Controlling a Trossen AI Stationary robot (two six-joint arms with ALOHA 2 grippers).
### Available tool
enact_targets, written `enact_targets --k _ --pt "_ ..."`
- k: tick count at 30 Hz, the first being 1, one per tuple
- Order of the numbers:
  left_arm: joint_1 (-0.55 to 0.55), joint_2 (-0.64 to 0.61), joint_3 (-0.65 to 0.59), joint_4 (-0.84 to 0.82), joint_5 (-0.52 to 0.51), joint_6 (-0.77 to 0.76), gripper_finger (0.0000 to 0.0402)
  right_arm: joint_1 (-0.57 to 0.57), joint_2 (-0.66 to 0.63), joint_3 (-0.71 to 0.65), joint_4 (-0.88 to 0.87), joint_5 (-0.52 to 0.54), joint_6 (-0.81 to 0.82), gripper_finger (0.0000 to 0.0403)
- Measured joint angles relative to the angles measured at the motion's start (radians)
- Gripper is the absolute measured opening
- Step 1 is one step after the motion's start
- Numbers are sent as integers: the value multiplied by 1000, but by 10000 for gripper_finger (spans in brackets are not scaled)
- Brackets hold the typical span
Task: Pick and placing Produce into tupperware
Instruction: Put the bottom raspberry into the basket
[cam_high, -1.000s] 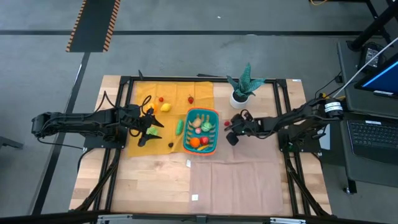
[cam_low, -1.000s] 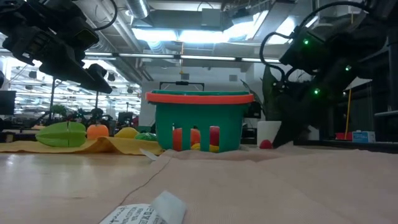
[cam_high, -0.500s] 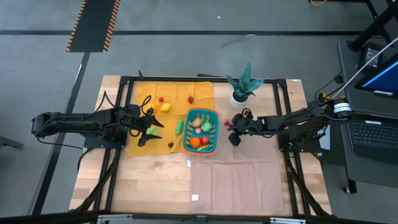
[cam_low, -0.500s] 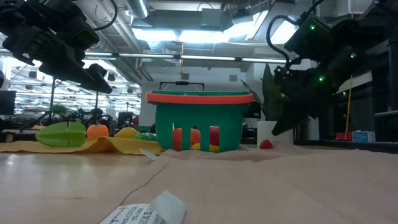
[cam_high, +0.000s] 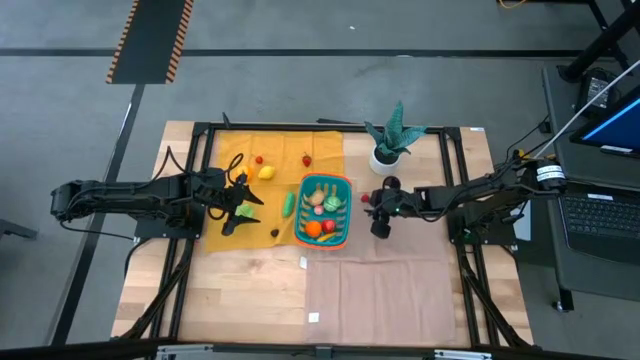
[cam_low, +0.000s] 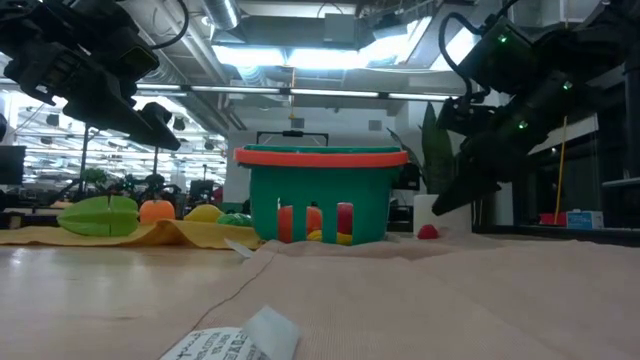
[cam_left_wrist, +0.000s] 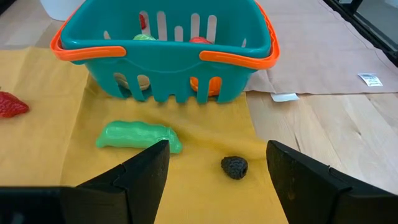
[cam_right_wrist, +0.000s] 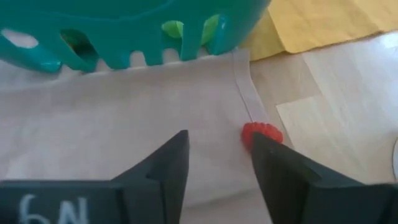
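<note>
Two dark fingers of my right claw (cam_right_wrist: 217, 171) have just parted from shut and hold nothing; the arm has risen a little near the teal slotted plastic basket with the orange rim (cam_right_wrist: 124, 37). I read this as lining up a pick. Beside one fingertip, outside the basket's wall on the tan cloth (cam_right_wrist: 112, 124), lies a small round red ribbed toy fruit (cam_right_wrist: 262, 133); being round, it shows no long axis or heading. Beyond the basket, my left claw (cam_high: 238, 207) waits spread over the yellow cloth (cam_high: 235, 155), empty.
</note>
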Motion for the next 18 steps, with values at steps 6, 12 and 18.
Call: enact_targets --k 6,12,18 --pt "0 0 0 0 0 0 261 -7 0 0 0 128 -42 205" --pt "0 0 0 0 0 0 261 -93 0 0 -20 41 -88 210" --pt "0 0 0 0 0 0 261 -201 0 0 15 -154 -170 191"
